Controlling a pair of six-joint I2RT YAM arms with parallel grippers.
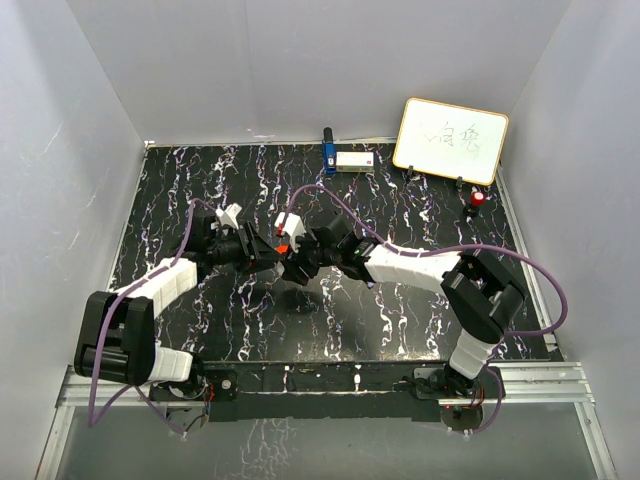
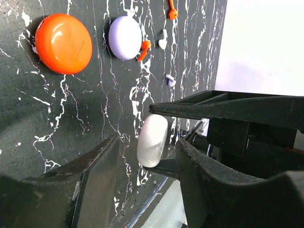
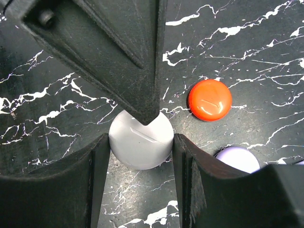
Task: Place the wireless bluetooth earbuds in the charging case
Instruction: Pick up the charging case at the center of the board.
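In the right wrist view, my right gripper [image 3: 140, 140] is shut on the rim of a round white charging case [image 3: 141, 149], one finger on each side. One finger [image 3: 137, 95] of the left gripper lies over its top face. In the left wrist view the white case [image 2: 153, 140] shows edge-on between the fingers of my left gripper [image 2: 147, 142], with a gap on both sides. Beyond it several tiny earbuds lie on the table: an orange one [image 2: 145, 49], a white one [image 2: 163, 40], another orange one [image 2: 172, 12] and a pale purple one [image 2: 170, 80]. From the top, both grippers [image 1: 288, 250] meet mid-table.
An orange round case [image 2: 63, 43] and a purple round case [image 2: 125, 38] lie shut near the earbuds. At the back stand a whiteboard [image 1: 450, 140], a red-capped object [image 1: 477, 200], a blue item [image 1: 328, 150] and a white box [image 1: 355, 160]. White walls surround the black marbled table [image 1: 420, 320].
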